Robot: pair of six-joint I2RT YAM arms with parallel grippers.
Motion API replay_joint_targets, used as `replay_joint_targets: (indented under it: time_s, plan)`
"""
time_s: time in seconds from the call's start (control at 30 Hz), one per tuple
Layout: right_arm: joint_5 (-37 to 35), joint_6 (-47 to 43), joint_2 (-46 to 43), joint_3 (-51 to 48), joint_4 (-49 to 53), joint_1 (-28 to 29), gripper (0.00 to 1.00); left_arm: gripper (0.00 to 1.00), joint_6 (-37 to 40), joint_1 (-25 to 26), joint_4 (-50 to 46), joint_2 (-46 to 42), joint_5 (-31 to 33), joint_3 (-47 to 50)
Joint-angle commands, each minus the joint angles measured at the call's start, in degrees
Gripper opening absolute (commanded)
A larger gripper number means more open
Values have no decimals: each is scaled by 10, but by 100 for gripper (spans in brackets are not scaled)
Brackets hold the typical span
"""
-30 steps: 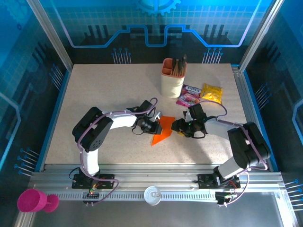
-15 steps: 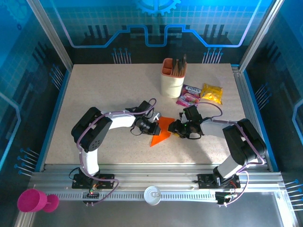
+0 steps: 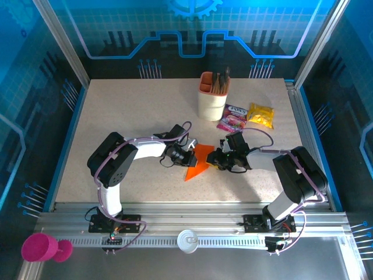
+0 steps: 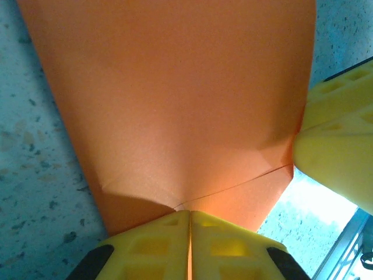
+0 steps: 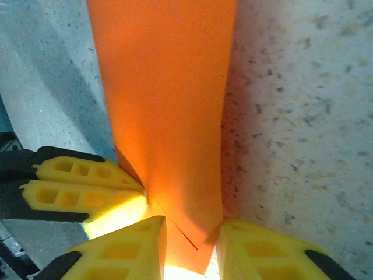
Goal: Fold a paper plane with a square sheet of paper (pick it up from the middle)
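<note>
My left jaws were pinching the square sheet of paper [image 3: 197, 165] tight, in the middle of the counter [image 3: 134, 116]. My right jaws were spread around its right end. I needed to close them softly on the fold.

square sheet of paper [image 3: 198, 162] | bright orange, plain | creased, folded to a taper | seemingly raised off the surface | middle of table [image 3: 134, 116]

The square sheet of paper [image 4: 175, 87] is showing as thin, matt orange paper, smooth yet creased just ahead of the left hand [image 4: 189, 220], whose fingers [image 4: 151, 248] are looking like dull moulded yellow plastic; the bench [image 5: 291, 116] beside the right hand [image 5: 191, 233] is appearing matt, speckled, faintly grainy
</note>
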State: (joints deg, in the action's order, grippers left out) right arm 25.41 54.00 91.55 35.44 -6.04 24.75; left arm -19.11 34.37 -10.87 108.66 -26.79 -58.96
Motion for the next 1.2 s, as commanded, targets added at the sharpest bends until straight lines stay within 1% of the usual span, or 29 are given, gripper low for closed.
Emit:
replay_joint_targets:
  time_s: [0.0, 0.1, 0.2, 0.33, 0.43, 0.57, 0.73, 0.83, 1.0, 1.03, 1.07, 1.1, 1.17]
  plan:
    - [19, -2, -1, -1, -16, 5, 27, 9, 3, -5, -6, -10, -5, 14]
    - [21, -2, 1, 0, -17, 5, 27, 9, 3, -5, -6, -9, -5, 14]
    - [18, -3, 3, -3, -18, 5, 29, 8, 3, -4, -6, -9, -5, 14]
    - [23, -3, 14, -9, -30, 3, 29, 8, 3, -5, -6, -10, -7, 14]
    - [31, 3, 25, -13, -44, 4, 27, 8, 2, -5, -5, -11, -7, 12]
    - [31, 6, 26, -19, -52, 4, 20, 8, 2, -5, -6, -15, -7, 12]
    - [28, 5, 19, -20, -46, 3, 14, 8, 1, -9, -4, -20, -10, 10]
    - [28, 4, 16, -18, -42, 2, 12, 8, 1, -11, -6, -22, -12, 7]
    - [26, 0, 10, -16, -33, 2, 11, 8, 4, -14, -11, -22, -12, 1]
    - [26, -1, 10, -15, -30, 1, 13, 8, 4, -15, -11, -22, -12, 1]
    - [26, -2, 9, -15, -27, 2, 18, 8, 3, -15, -11, -21, -12, 2]
    - [26, -4, 10, -12, -24, 1, 26, 8, 4, -15, -10, -21, -13, 3]
    - [26, -11, 12, -7, -15, 2, 34, 8, 3, -15, -7, -19, -14, 5]
